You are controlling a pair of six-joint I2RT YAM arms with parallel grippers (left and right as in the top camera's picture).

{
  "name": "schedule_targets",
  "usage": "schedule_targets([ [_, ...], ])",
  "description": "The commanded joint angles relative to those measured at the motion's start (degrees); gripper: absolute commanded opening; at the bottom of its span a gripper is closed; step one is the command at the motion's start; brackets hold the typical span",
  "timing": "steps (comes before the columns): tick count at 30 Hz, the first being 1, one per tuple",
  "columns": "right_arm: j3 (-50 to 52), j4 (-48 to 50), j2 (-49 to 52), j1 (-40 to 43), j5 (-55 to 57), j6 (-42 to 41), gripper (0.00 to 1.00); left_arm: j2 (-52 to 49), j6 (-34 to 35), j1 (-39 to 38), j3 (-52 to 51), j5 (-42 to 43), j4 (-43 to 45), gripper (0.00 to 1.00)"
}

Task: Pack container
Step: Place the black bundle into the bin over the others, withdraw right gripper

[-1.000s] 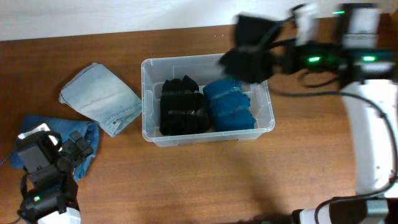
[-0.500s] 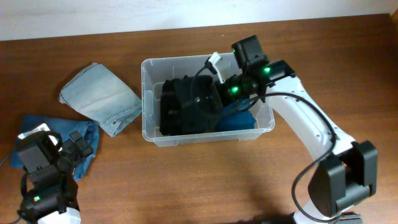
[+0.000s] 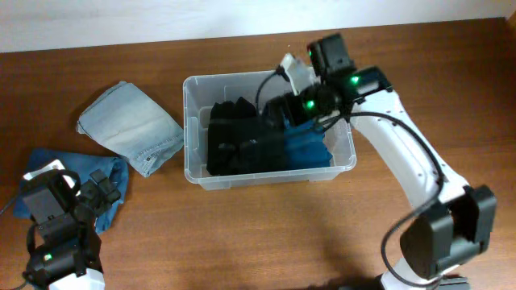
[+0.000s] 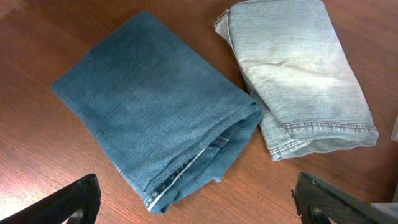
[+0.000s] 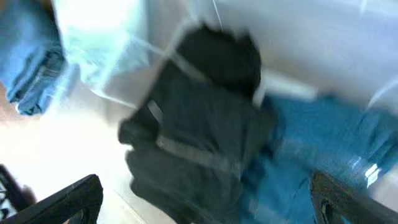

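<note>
The clear rectangular plastic container (image 3: pixel 188 129) sits on the brown wooden table (image 3: pixel 266 234), directly under the right hand (image 5: pixel 208 202), which is spread wide and empty. Below the hand, a black folded garment (image 3: pixel 238 145) touches a blue folded garment (image 3: pixel 310 151). The hand should rise straight up, clear of the cloth and the rim. The left hand (image 4: pixel 199 199), wide open and empty, hovers over dark blue folded jeans (image 4: pixel 155 124).

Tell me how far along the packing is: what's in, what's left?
Done: black garments and a blue garment lie inside the container. In hand: nothing; the right gripper hangs open over them, though its view is blurred. Left: the dark blue jeans and the light blue jeans lie folded on the table outside the container, with the left gripper open above the dark pair.
</note>
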State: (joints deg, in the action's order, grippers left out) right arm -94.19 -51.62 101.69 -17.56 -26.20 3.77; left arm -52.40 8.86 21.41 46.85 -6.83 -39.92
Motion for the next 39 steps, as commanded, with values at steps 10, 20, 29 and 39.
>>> schedule_targets([
  [10, 3.2, -0.5, 6.5, -10.1, 2.9, 4.2, 0.09, -0.2, 0.5, 0.4, 1.2, 0.6, 0.0, 0.99],
  [20, 2.8, -1.9, 16.1, -8.6, 2.9, 2.9, 0.23, -0.2, 0.5, 0.4, 1.2, 0.6, 0.4, 0.99],
  [29, -18.7, -14.4, 8.4, -8.0, 7.8, 4.6, 0.99, 1.2, 0.6, 1.0, 5.1, 1.5, -0.3, 0.99],
  [39, -24.7, -23.0, 4.8, -0.8, 7.9, 4.6, 0.99, -8.6, 17.7, 21.3, 6.5, 2.7, -4.7, 0.99],
])
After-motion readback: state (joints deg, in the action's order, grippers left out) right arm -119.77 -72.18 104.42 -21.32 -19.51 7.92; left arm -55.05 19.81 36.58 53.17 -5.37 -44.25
